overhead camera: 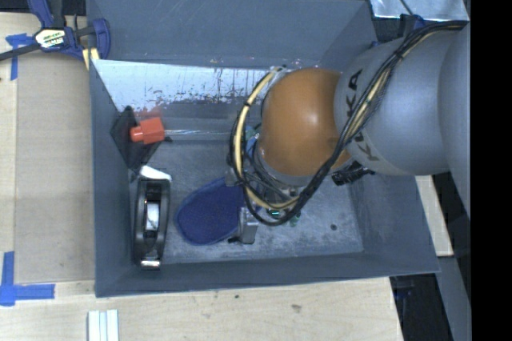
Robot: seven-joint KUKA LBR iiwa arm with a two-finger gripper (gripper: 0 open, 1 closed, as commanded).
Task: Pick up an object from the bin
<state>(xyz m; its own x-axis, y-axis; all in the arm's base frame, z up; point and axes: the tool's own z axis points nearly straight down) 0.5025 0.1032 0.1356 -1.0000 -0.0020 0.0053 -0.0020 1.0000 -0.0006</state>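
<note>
My gripper (247, 230) reaches down in the middle of the bin, with its lower end at the right edge of a dark blue oval pad (206, 214) lying flat on the floor. Most of the gripper is hidden under the arm's wrist. Left of the pad, a black tape dispenser (151, 221) with a white end lies along the left wall.
A clear tube with an orange cap (149, 131) lies along the back wall, with a black piece (124, 136) beside it in the back left corner. The arm with its orange cover and cables covers the bin's right half.
</note>
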